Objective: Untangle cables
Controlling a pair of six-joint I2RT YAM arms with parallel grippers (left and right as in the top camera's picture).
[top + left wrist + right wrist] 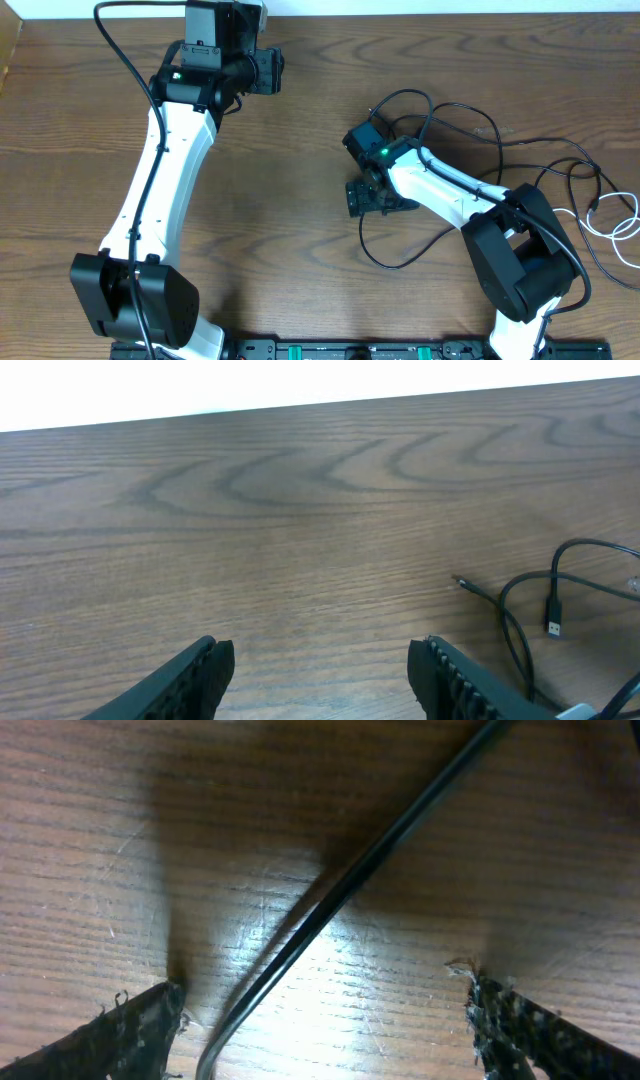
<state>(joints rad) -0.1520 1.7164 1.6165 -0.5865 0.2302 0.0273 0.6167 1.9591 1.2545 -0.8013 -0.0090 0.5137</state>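
Observation:
Thin black cables [470,125] lie in loose loops on the right half of the wooden table, with a white cable [610,215] at the far right. My right gripper [378,198] is open and low over the table, its jaws on either side of one black cable [340,895] that runs between them in the right wrist view. My left gripper [268,70] is open and empty at the far edge of the table, well away from the cables. In the left wrist view its jaws [320,670] frame bare wood, with black cable loops and a plug end [553,622] to the right.
The wooden table [280,220] fills the view. A black rail [350,350] runs along the front edge at the arm bases. The far table edge [300,408] shows close ahead in the left wrist view.

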